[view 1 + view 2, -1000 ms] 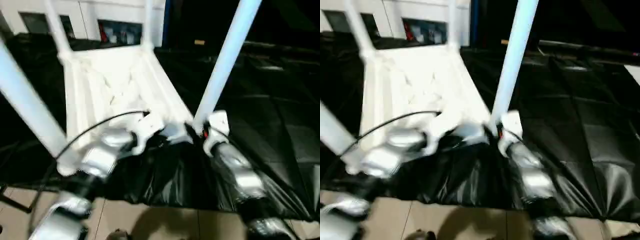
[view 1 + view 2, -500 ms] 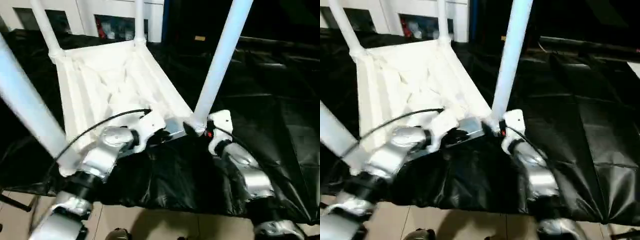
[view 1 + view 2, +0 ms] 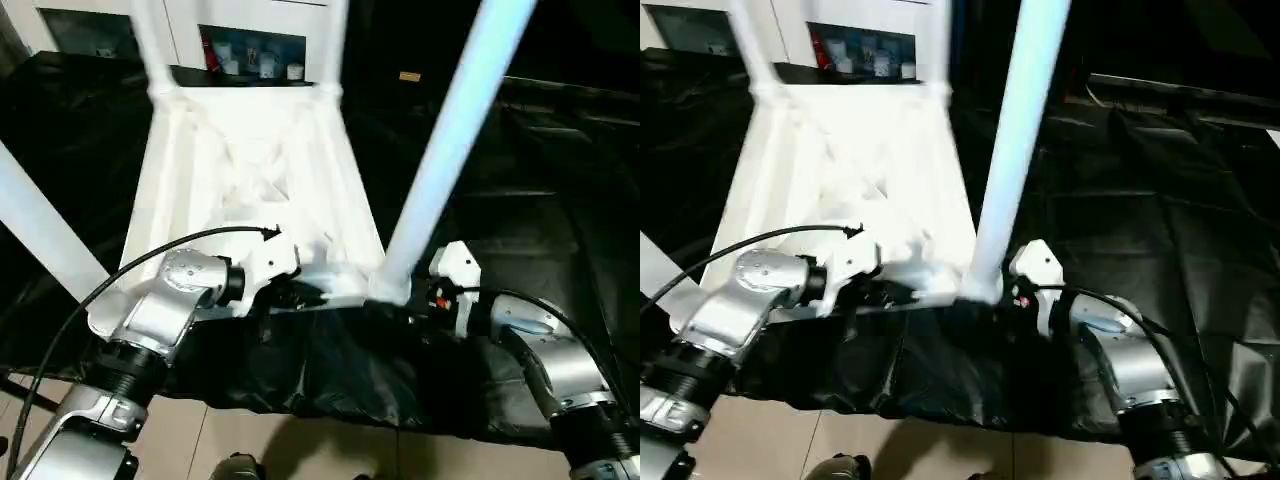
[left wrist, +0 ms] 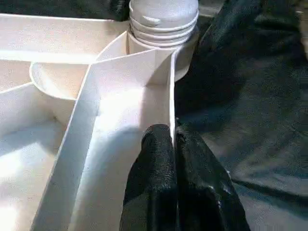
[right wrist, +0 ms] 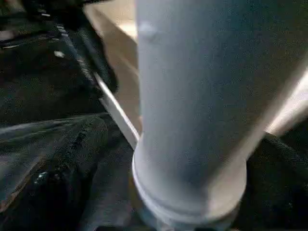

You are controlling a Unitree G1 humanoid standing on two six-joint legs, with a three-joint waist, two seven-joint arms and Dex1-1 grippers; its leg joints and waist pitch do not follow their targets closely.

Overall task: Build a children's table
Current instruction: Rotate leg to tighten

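Leg at near-right corner stands upright in its socket, long axis vertical, just beside right gripper, the nearer arm; its finger spread not visible. Left gripper pinched shut on tabletop rim, upside down on black sheet.

We see worktop draped in black sheeting; white table top lies on it, ribbed underside up, legs upright in corner sockets.
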